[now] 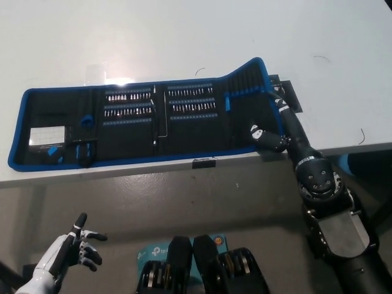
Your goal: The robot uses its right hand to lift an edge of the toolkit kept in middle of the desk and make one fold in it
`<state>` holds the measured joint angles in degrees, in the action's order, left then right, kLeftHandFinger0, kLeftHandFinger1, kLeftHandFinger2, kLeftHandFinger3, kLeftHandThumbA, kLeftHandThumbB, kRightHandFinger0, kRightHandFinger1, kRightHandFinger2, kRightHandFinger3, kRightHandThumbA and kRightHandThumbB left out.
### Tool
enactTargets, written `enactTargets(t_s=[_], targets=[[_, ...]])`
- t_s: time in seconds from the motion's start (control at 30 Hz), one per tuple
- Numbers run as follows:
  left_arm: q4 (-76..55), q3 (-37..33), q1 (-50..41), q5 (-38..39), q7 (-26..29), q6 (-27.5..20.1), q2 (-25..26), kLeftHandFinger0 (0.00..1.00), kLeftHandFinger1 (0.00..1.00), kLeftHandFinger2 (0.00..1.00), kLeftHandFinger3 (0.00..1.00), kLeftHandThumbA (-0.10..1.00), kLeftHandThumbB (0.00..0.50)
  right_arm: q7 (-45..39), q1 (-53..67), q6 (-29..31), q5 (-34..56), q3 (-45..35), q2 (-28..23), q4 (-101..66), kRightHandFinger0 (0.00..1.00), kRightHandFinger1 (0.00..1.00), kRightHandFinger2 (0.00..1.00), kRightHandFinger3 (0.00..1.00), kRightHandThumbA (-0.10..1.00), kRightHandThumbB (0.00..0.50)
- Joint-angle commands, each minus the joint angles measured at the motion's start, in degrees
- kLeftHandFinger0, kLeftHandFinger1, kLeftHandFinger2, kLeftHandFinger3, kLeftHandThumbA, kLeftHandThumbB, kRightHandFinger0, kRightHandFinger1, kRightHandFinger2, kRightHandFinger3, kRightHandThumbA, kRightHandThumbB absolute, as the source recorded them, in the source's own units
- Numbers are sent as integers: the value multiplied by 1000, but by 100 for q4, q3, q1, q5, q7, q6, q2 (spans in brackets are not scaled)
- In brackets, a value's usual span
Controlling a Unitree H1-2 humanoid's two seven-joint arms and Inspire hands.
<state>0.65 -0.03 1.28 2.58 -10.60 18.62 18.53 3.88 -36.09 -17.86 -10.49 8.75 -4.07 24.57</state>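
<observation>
Across the middle of the white desk I see the toolkit lying unrolled, a long black roll with a blue border, running from about nine o'clock to three o'clock in the head view. Its inside faces up, with rows of small bits in the centre panels, a thin L-shaped key between them and a white label card near the nine o'clock end. The three o'clock end panel does not lie flat: its far corner rises toward one o'clock, and a black flap shows just beyond it. My right hand sits right at that end, at about four o'clock from the toolkit's centre, with the black arm coming up from five o'clock. The hand touches the toolkit's right edge; one finger lies over the near corner of the inside panel while the rest runs along the outer border. I cannot tell whether it has truly pinched the edge or only rests against it. A small black tab sits at the desk's near edge, at six o'clock below the toolkit. My left hand rests off the desk at seven o'clock, well apart from the toolkit, fingers spread and holding nothing.
</observation>
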Motion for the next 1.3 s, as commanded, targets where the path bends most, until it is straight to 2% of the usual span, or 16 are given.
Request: enactTargets(t_s=[0.0, 0.03, 0.07, 0.13, 0.2, 0.33, 0.43, 0.5, 0.67, 0.73, 0.8, 0.93, 0.97, 1.03, 1.13, 1.27], targets=[[-213, 38, 75, 43, -92, 34, 62, 440, 407, 326, 533, 1000, 500, 353, -15, 428, -237, -16, 88, 120, 8, 10, 23, 1000, -93, 81], [-212, 43, 92, 47, -101, 38, 67, 442, 408, 326, 537, 1000, 500, 536, -12, 709, -287, -41, 108, 242, 0, 0, 0, 705, -100, 50], [-215, 49, 91, 53, -104, 56, 69, 443, 410, 328, 539, 1000, 500, 647, -14, 671, -414, 3, 102, 270, 0, 0, 0, 493, -100, 37], [-230, 38, 88, 17, -96, 65, 79, 442, 414, 346, 540, 1000, 500, 894, -4, 828, -602, 56, 108, 375, 0, 7, 45, 270, -100, 31], [-248, 25, 89, -1, -108, 86, 92, 434, 413, 345, 551, 1000, 500, 1017, 16, 972, -652, 46, 129, 426, 0, 98, 247, 177, -100, 29], [-154, 14, 77, 2, -154, -49, 111, 412, 396, 332, 557, 1000, 500, 1105, 67, 1151, -688, 32, 176, 420, 0, 156, 353, 186, -100, 44], [-186, 15, 58, 17, -181, 16, 115, 387, 394, 347, 562, 1000, 500, 1078, 75, 1151, -792, 117, 176, 294, 0, 120, 322, 193, -100, 37], [-253, 3, 44, -8, -179, 91, 126, 404, 413, 373, 573, 1000, 500, 981, 54, 1137, -810, 167, 170, 172, 0, 169, 360, 203, -100, 31], [-220, -23, 43, -81, -217, 111, 183, 420, 416, 392, 576, 1000, 500, 768, -171, 835, -1188, 499, 9, -265, 0, 125, 331, 241, -100, 15], [-263, -22, 23, -76, -235, 129, 197, 384, 397, 376, 576, 1000, 500, 708, -398, 728, -1531, 765, -117, -368, 0, 61, 276, 192, -100, 13], [-239, -25, 39, -71, -241, 131, 203, 396, 407, 384, 571, 1000, 494, 456, -761, 667, -1837, 1080, -288, -541, 0, 1, 216, 221, -100, 38], [-186, -33, 63, -61, -262, 83, 215, 401, 409, 386, 568, 1000, 500, 119, -1278, 438, -2330, 1600, -468, -685, 0, 0, 205, 316, -100, 124], [-160, -37, 69, -57, -270, 74, 222, 404, 415, 395, 570, 1000, 500, -56, -1419, 277, -2438, 1746, -480, -724, 0, 0, 203, 369, -100, 127], [-131, -51, 71, -77, -264, 31, 224, 403, 413, 393, 571, 1000, 500, -285, -1645, 223, -2687, 2081, -525, -717, 0, 16, 247, 379, -100, 127], [-152, -70, 111, -74, -270, 55, 216, 373, 388, 379, 572, 1000, 491, -703, -1882, 94, -3060, 2643, -497, -664, 0, 44, 280, 432, -100, 220], [-165, -91, 171, -48, -303, 86, 203, 375, 385, 370, 563, 1000, 500, -840, -1839, 162, -3287, 3102, -451, -486, 0, 68, 298, 436, -100, 230]])
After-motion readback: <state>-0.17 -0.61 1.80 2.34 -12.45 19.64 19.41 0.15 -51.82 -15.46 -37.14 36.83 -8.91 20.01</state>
